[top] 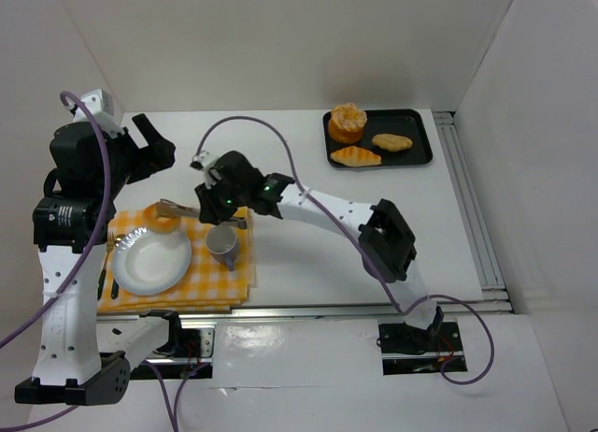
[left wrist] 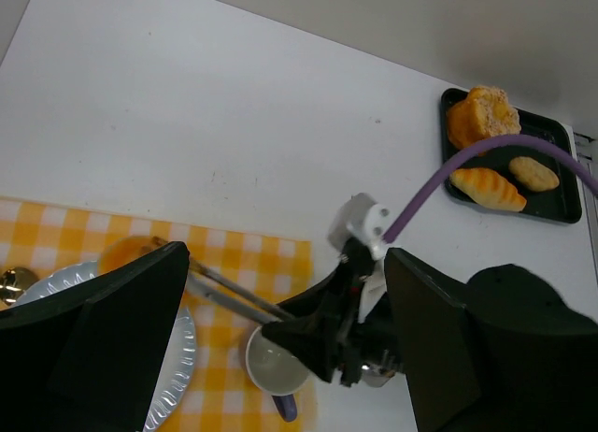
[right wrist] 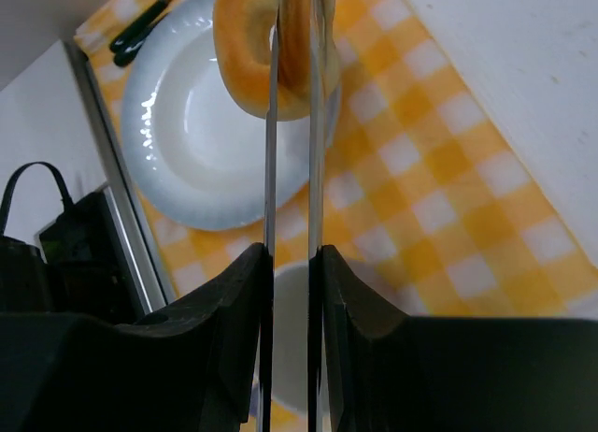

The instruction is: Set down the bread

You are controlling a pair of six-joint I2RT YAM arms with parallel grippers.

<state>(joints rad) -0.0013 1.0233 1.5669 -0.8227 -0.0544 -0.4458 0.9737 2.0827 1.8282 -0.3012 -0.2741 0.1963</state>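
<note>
One bread ring (right wrist: 245, 49) was held by tongs (right wrist: 271, 170) clamped in the right gripper (right wrist: 291, 273); centring over the plate (right wrist: 187, 142) was advised.

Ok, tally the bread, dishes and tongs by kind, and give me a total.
Bread: 4 (round loaf, oval roll, croissant on the black tray; ring bread in the tongs)
Plate: 1
Cup: 1
Tray: 1
Tongs: 1
Total: 8
</note>
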